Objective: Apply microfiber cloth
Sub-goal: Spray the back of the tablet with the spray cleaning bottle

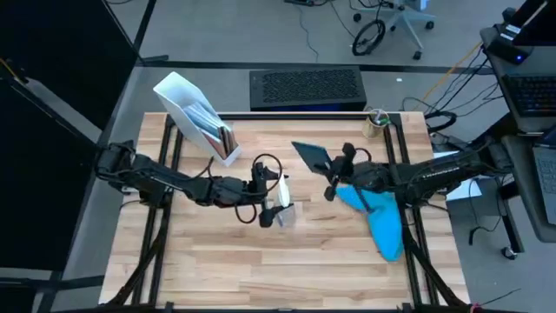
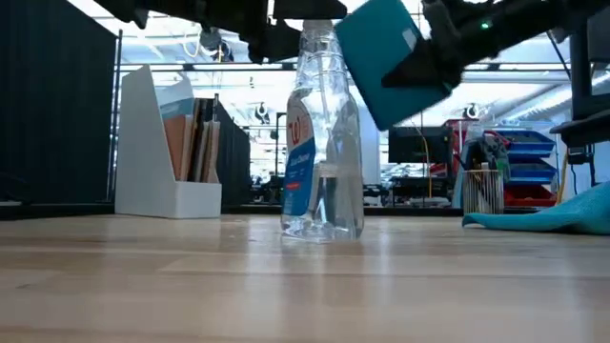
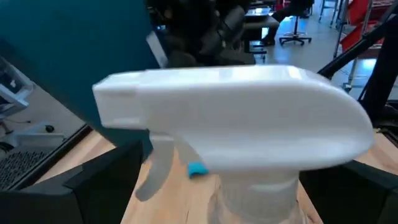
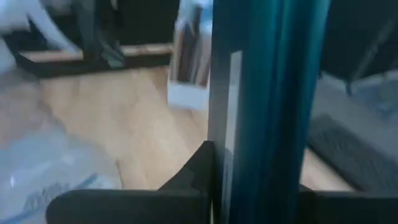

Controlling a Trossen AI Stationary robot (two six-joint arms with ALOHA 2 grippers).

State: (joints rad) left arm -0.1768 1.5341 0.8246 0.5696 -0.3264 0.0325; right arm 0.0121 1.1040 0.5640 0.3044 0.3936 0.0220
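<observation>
Microfiber cloth (image 1: 380, 223), bright sky-blue soft fabric, is lying rumpled on the wooden table (image 1: 226, 261) under the right arm, untouched. Right claw (image 1: 331, 170) is clamping the teal flat tablet (image 1: 313, 155) by one edge, holding it tilted in the air, probably to present its face for wiping. Left claw (image 1: 268, 201) is sitting around the clear plastic spray bottle (image 2: 322, 143) at its white trigger head (image 3: 230, 118), apparently gripping it, likely for spraying toward the tablet.
</observation>
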